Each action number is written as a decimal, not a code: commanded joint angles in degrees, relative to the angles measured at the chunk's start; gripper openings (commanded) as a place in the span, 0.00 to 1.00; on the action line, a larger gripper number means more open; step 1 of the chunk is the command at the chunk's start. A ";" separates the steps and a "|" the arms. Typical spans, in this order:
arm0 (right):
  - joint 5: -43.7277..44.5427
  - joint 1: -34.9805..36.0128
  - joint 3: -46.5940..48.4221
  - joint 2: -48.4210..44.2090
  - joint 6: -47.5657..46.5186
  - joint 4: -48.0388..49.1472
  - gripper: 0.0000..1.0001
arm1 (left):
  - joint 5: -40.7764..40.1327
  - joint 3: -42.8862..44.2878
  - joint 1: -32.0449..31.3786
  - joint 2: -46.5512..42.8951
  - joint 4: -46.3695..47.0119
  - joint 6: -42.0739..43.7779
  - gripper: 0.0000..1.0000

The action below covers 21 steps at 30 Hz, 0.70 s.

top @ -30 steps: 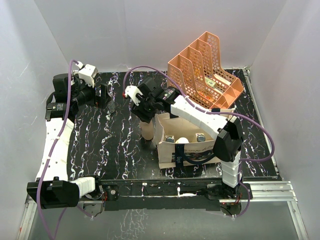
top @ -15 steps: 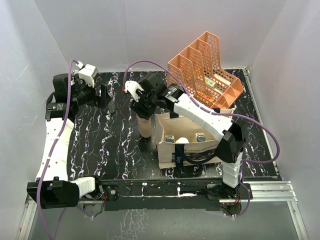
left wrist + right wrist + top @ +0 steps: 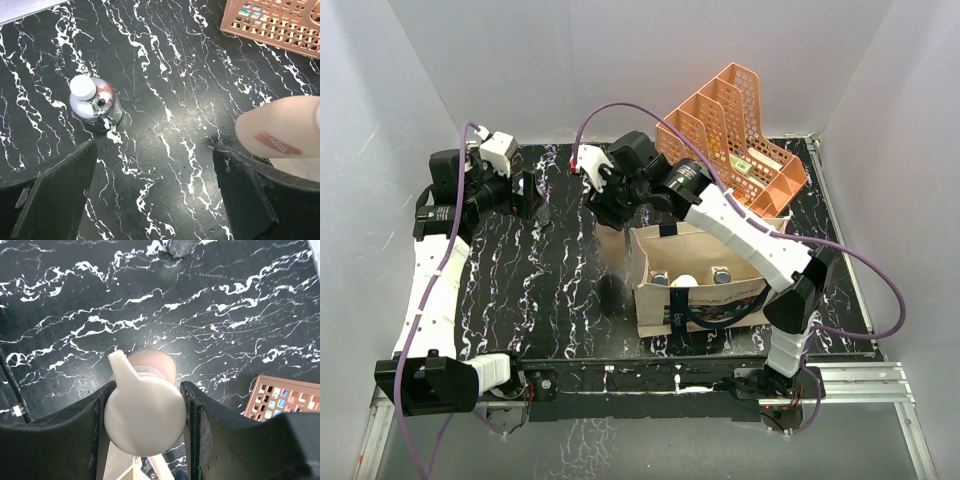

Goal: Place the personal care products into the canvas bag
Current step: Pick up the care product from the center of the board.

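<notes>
My right gripper [image 3: 611,203] is shut on the cream cap [image 3: 145,415] of the tan bottle [image 3: 613,243] and holds it upright just left of the canvas bag [image 3: 695,300]. The tan body [image 3: 154,361] hangs below the cap, above the black marble table. The bag stands open, with three bottles [image 3: 686,280] showing inside. A silver bottle [image 3: 95,103] with a white cap stands on the table ahead of my left gripper [image 3: 150,200], which is open and empty. In the top view that bottle [image 3: 542,213] is at the back left, next to the left gripper [image 3: 527,190].
A peach mesh file organizer [image 3: 730,145] stands tilted behind the bag at the back right and shows in the left wrist view [image 3: 275,20]. The tan bottle [image 3: 280,132] shows at the right of that view. White walls enclose the table.
My right gripper has risen and moved a little toward the back with the tan bottle in it. The left arm has barely moved.
</notes>
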 commanded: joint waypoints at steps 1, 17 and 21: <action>-0.20 1.29 6.34 -8.12 -1.39 6.87 0.08 | 0.07 -0.82 0.16 -0.06 0.49 0.52 0.97; 0.75 1.81 11.69 -12.44 -1.62 6.39 0.08 | 2.55 -2.52 0.15 1.23 2.24 0.46 0.97; 0.57 1.81 12.27 -13.24 -1.06 6.93 0.08 | 2.53 -3.31 0.16 0.78 2.57 0.45 0.97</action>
